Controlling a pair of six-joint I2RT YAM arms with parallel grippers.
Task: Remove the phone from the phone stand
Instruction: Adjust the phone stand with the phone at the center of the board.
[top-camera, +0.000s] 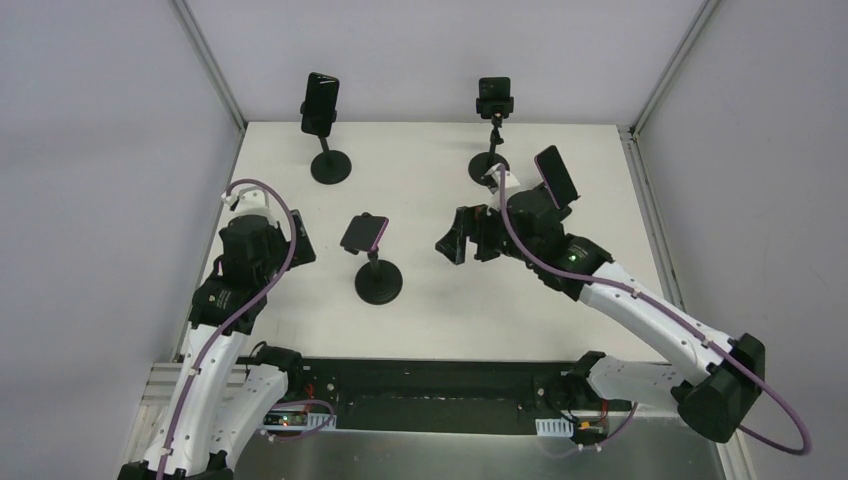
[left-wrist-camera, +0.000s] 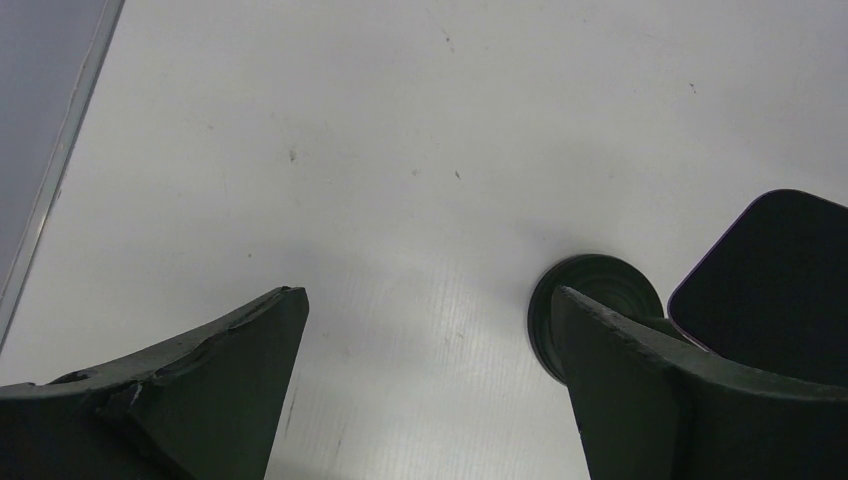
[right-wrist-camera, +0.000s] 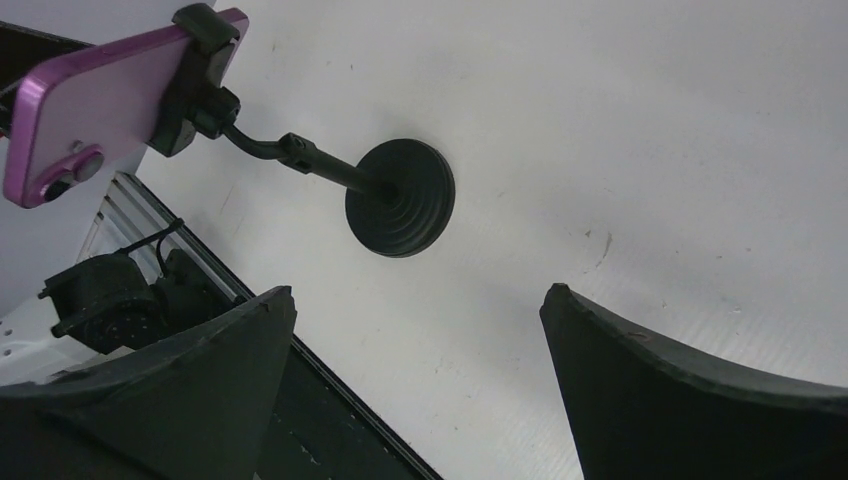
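While the left gripper (top-camera: 298, 243) and right gripper (top-camera: 455, 243) hang wide open and empty, the purple phone (top-camera: 365, 233) between them sits clamped in its stand (top-camera: 379, 282), so everything's left to do.

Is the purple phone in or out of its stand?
In: the clamp grips the purple phone, tilted above the round base.

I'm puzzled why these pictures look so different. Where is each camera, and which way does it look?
Top external: overhead, looking down on the white table; left arm and right arm show.
Left wrist: on the left arm, facing the table past its open left gripper.
Right wrist: on the right arm, facing the table's near edge past its open right gripper.
Shared: both wrist views catch the purple phone on its black round-based stand.
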